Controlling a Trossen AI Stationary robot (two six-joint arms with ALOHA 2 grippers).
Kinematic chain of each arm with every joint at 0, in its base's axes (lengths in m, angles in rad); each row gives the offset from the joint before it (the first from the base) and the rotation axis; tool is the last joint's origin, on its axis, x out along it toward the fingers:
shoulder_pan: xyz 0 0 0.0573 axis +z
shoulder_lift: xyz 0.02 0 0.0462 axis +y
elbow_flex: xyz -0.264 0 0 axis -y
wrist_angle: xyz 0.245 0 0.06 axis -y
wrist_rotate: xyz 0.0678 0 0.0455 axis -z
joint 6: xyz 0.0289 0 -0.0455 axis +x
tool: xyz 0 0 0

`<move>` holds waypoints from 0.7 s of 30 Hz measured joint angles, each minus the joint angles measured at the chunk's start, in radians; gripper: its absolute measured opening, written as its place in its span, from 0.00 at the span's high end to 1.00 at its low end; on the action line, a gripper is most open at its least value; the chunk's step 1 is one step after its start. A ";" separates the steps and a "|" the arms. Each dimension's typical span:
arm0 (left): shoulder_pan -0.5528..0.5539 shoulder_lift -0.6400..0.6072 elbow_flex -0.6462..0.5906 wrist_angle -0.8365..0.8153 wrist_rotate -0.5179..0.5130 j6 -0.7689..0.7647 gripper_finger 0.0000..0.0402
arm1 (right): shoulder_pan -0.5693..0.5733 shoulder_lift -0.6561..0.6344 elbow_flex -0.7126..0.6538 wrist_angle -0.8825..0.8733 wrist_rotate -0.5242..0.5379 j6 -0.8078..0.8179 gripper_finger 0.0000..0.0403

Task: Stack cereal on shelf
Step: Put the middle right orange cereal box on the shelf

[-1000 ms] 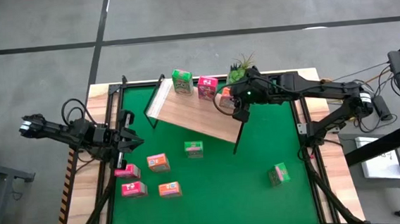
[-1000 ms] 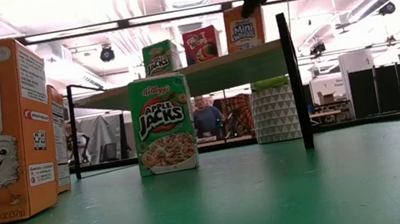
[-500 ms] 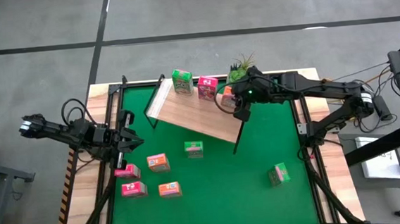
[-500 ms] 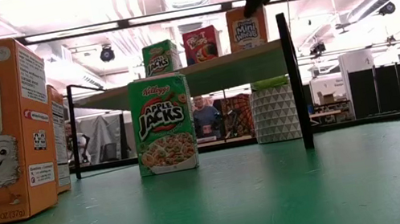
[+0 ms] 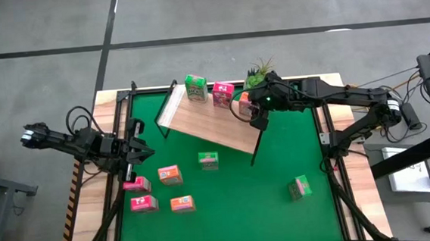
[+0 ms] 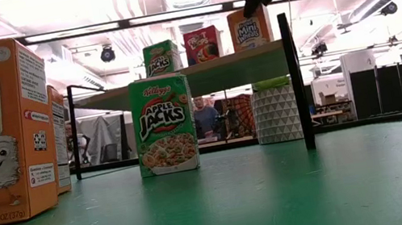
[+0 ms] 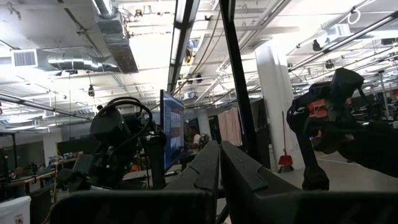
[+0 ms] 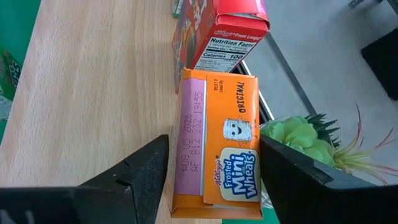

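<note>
The shelf [image 5: 212, 128] is a light-wood board on a thin black frame, standing on the green mat. Three cereal boxes stand on it in a row: green [image 5: 195, 86], pink-red [image 5: 223, 94] and orange [image 5: 242, 102]. My right gripper [image 5: 255, 112] hovers over the orange box [image 8: 217, 149], open, with one finger on each side of its top; I see no clear touch. Several more boxes stand on the mat, among them a green one [image 5: 209, 160] and an orange one [image 5: 181, 204]. My left gripper [image 5: 141, 151] waits shut at the mat's left edge.
A potted green plant [image 5: 257, 73] stands just behind the shelf's right end, close to my right arm. A lone green box [image 5: 301, 187] stands on the mat's right side. The shelf's black legs [image 6: 293, 72] stand on the mat, with open mat near its middle.
</note>
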 joint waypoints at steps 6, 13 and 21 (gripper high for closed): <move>0.000 0.000 0.000 0.000 0.000 0.000 1.00 | 0.000 -0.017 0.000 0.003 0.000 0.023 0.43; 0.000 0.000 0.000 0.000 0.000 0.000 1.00 | 0.003 -0.024 0.042 0.007 -0.008 0.087 0.43; 0.000 0.000 0.000 0.000 0.000 -0.001 1.00 | 0.055 -0.024 0.169 0.007 -0.101 0.196 0.47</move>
